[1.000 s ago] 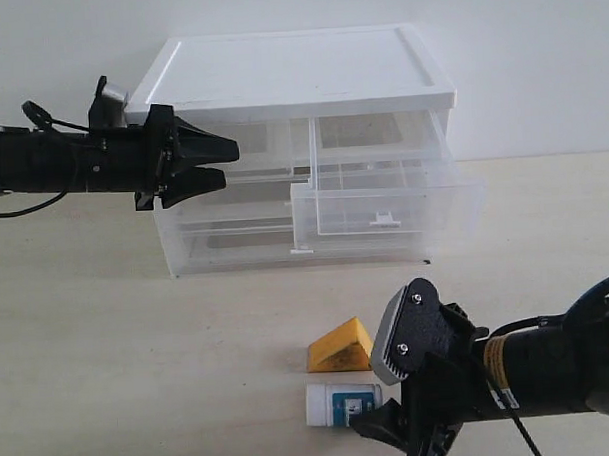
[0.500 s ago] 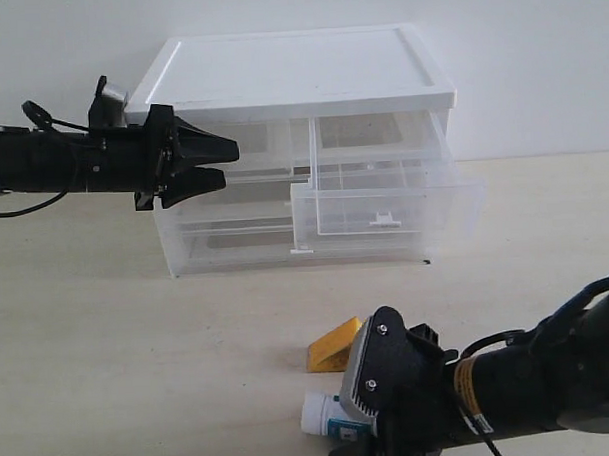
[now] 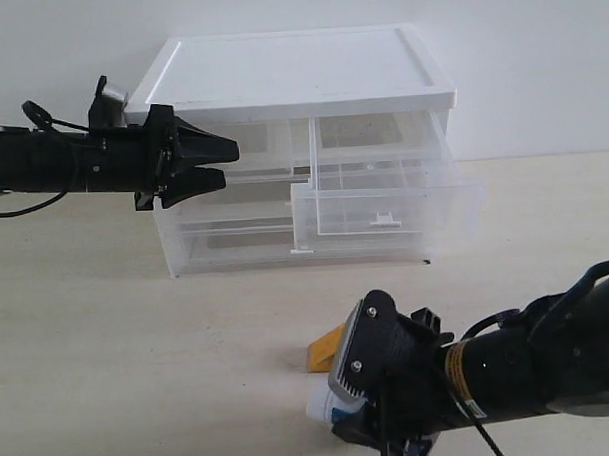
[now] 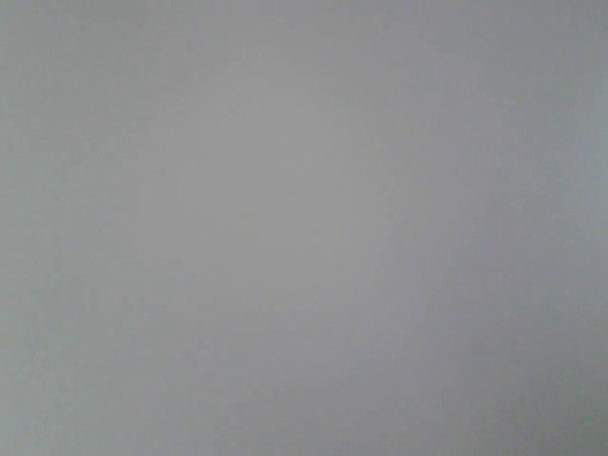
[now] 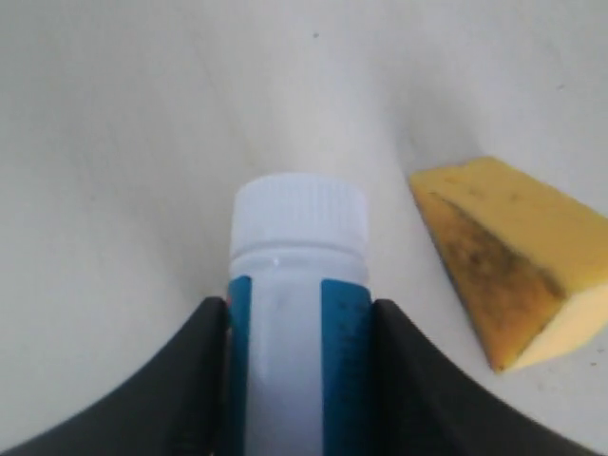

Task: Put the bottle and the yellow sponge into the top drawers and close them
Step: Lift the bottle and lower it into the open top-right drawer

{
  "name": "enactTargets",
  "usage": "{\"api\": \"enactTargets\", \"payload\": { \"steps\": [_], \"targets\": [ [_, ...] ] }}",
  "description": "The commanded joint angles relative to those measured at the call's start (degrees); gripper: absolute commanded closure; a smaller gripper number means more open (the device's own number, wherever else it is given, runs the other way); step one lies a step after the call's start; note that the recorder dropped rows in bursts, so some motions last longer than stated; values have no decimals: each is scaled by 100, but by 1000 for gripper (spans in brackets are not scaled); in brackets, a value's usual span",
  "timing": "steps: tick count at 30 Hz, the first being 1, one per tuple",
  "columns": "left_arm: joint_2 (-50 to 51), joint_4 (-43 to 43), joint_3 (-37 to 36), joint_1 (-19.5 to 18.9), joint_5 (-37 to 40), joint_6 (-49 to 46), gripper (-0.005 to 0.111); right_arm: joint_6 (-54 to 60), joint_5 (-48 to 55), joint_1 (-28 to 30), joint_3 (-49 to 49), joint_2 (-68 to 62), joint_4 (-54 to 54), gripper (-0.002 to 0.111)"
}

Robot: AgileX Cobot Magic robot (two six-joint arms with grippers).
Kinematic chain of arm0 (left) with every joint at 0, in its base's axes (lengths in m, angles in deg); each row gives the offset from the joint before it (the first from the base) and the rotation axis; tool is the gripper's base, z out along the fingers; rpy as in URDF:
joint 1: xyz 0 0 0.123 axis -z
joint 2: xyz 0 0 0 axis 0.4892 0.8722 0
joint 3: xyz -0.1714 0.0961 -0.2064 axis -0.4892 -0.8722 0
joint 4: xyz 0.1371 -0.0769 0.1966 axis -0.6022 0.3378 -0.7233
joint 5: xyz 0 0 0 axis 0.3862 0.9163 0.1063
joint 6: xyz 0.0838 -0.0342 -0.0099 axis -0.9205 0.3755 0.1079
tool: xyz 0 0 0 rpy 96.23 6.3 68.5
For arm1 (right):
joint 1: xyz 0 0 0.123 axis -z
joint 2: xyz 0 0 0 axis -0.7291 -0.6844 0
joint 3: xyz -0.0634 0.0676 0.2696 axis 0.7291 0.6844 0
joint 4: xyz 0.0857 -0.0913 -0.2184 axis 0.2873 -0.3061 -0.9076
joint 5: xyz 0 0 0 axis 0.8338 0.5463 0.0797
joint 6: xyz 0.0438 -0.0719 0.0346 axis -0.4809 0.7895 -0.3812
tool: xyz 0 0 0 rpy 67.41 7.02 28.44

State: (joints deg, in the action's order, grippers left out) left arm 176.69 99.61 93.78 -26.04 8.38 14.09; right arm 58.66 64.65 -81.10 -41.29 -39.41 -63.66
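The bottle [image 5: 297,313], white with a ribbed cap and a teal label, is just being lifted off the table. My right gripper [image 5: 299,306] is shut on it, one black finger [image 5: 190,380] pressing each side. In the exterior view only the end of the bottle [image 3: 319,409] shows past the right gripper [image 3: 376,418]. The yellow sponge [image 5: 503,252] lies just beside it, mostly hidden in the exterior view [image 3: 324,351]. The right top drawer [image 3: 434,208] is pulled out; the left top drawer [image 3: 266,141] sits in. My left gripper [image 3: 230,161] hovers before the left one, jaws slightly apart and empty. The left wrist view is blank grey.
The white-topped translucent chest [image 3: 289,73] stands at the back against a pale wall, with full-width drawers [image 3: 235,240] below the top pair. Bare light table [image 3: 139,354] spreads in front of it and to the left.
My right gripper has slid left over the bottle and its fingers have come in against the bottle's sides. The left arm has not moved.
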Motion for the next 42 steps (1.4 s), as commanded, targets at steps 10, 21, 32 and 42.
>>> {"api": "enactTargets", "payload": {
  "steps": [10, 21, 32, 42],
  "targets": [
    [81, -218, 47, -31, -885, -187, 49, -766, -439, -11, -10, 1635, -58, 108],
    [81, -217, 47, -31, -885, -198, 49, -460, 89, -1, -841, 2369, 1650, 108],
    [81, -217, 47, -31, -885, -198, 49, -116, 1417, 186, -2121, 2138, 3113, 108],
    [81, -194, 47, -31, -885, -200, 49, -160, 1423, 738, -2224, 1526, 4221, 97]
  ]
}}
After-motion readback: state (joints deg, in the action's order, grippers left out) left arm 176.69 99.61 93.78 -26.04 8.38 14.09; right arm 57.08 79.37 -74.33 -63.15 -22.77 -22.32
